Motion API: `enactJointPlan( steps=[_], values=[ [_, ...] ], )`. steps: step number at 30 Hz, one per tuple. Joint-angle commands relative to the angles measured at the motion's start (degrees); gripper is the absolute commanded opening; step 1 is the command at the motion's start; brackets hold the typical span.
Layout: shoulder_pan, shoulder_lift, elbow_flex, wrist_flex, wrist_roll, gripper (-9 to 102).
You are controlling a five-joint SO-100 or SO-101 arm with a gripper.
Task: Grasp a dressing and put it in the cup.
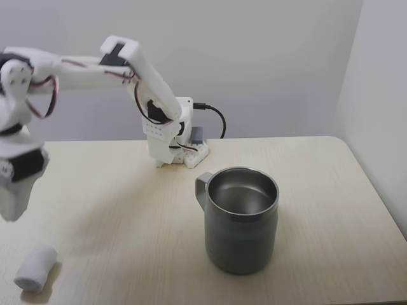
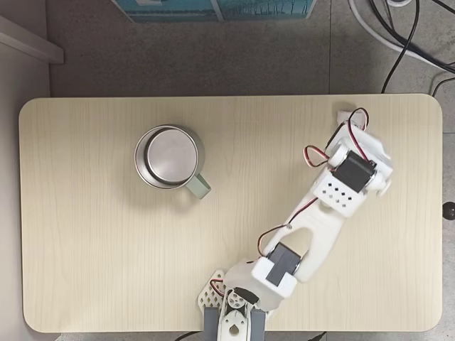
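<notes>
One dressing (image 1: 36, 268), one cup (image 1: 241, 219) — the pincer's (image 1: 11, 213) state can't be told.

**Layout around the mug**

In both fixed views the large grey-green metal mug (image 1: 241, 219) (image 2: 169, 157) is stood upright on the pale wooden table (image 1: 127, 210) (image 2: 92, 270), its handle turned leftward in the front view. In that front view the small white cylindrical gauze roll (image 1: 35, 269) is laid on the table well to the left of the mug and nearer the camera. The white plastic arm's base (image 1: 175, 143) is placed behind the mug, slightly to its left. The gripper (image 1: 16, 190) is held well left of the mug, above the roll and apart from it. Seen from above, the base (image 2: 234, 316) lies at the table's lower edge, below and right of the mug, and the arm (image 2: 313, 234) is stretched up and rightward from it.
</notes>
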Motion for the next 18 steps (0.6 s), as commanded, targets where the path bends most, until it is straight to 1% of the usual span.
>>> enactJointPlan(
  steps=[1,4,7,8,16,18],
  values=[
    [1.32,3.69,8.17,0.7,-1.14,0],
    [1.93,9.49,16.35,4.13,-1.67,0],
    [2.2,17.49,29.27,9.93,-2.02,0],
    [2.2,18.63,30.67,10.11,-2.02,0],
    [1.93,20.21,31.55,10.72,-2.02,1],
    [1.76,20.21,30.94,10.99,-2.02,5]
  ],
)
